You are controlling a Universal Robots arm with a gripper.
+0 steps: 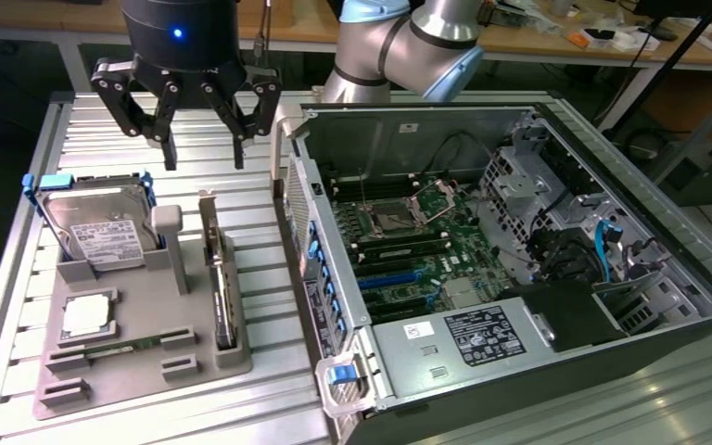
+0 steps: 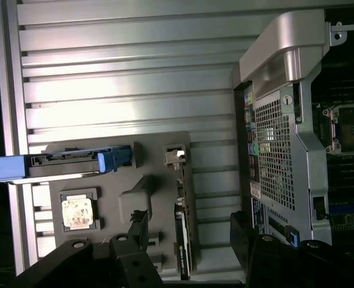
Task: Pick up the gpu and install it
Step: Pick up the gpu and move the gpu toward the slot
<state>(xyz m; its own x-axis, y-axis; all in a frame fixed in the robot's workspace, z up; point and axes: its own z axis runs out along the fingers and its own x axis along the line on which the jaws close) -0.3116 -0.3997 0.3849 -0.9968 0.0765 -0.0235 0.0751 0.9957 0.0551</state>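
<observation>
The gpu (image 1: pixel 222 287) stands on edge in a slot of the grey holder (image 1: pixel 146 375), a thin dark card with its silver bracket at the far end. My gripper (image 1: pixel 204 153) hangs open above the table, over the gpu, holding nothing. In the wrist view the gpu (image 2: pixel 181 231) lies between my two black fingers (image 2: pixel 138 231), well below them, with my gripper (image 2: pixel 191 240) over the card's length. The open computer case (image 1: pixel 492 250) lies on its side at the exterior view's right, motherboard exposed.
A silver hard drive (image 1: pixel 96 227) with blue rails stands in the holder beside the gpu, and a square processor chip (image 1: pixel 88 315) lies flat nearer the front. The case's side wall (image 1: pixel 319 269) rises close to the holder. The slatted metal table (image 1: pixel 34 185) extends around them.
</observation>
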